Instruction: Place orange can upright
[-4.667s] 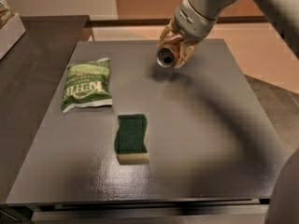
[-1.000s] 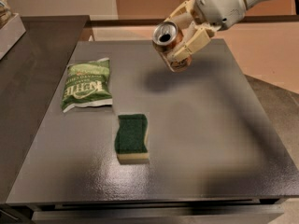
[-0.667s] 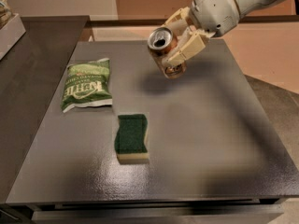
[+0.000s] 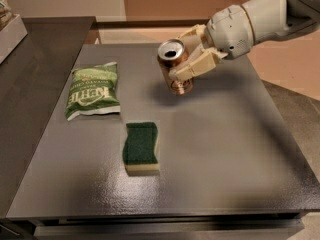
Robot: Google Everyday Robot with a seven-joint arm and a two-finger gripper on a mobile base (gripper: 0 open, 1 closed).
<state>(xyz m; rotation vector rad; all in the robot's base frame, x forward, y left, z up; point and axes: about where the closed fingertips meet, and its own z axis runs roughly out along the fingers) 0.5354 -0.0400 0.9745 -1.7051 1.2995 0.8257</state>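
1. Beige two-finger gripper (image 4: 186, 59), upper centre of frame: jaws clamped on shiny copper-orange metal drink can (image 4: 173, 70).
2. Can near upright, open silver top tipped slightly left; held clear of the table.
3. Green rectangular sponge (image 4: 141, 145) below it and green snack bag (image 4: 93, 90) at left, both on the dark grey table (image 4: 235, 149).

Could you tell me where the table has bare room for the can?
The tool, shut on the orange can, hangs over the far middle of the table. Bare: the right half, and the front strip past the sponge. Crowded: the left, around the chip bag.
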